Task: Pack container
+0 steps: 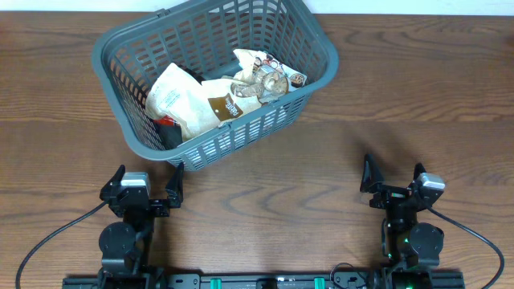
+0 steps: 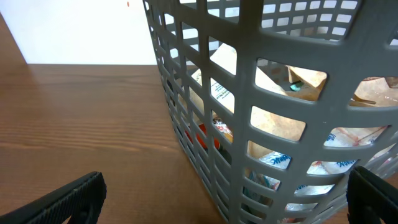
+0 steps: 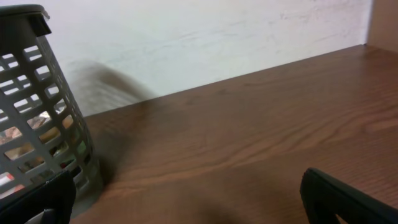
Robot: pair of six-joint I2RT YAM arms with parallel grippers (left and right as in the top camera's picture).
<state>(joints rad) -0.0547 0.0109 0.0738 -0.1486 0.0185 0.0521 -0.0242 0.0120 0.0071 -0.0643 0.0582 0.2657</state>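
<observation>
The container (image 1: 116, 95), a large dark grey slotted basket, sits tilted at the back left of the wooden table. It holds several snack packets (image 1: 183, 99), white, tan and clear. My left gripper (image 1: 148, 184) is open and empty just in front of the basket's near corner. The left wrist view shows the basket wall (image 2: 267, 93) close up with packets behind the slots. My right gripper (image 1: 393, 178) is open and empty at the front right, well apart from the basket. The right wrist view shows the basket's edge (image 3: 37, 124) at far left.
Bare wooden table (image 1: 337, 152) lies between and around the arms. A white wall (image 3: 186, 37) rises behind the table's far edge. Black cables run from both grippers toward the front edge.
</observation>
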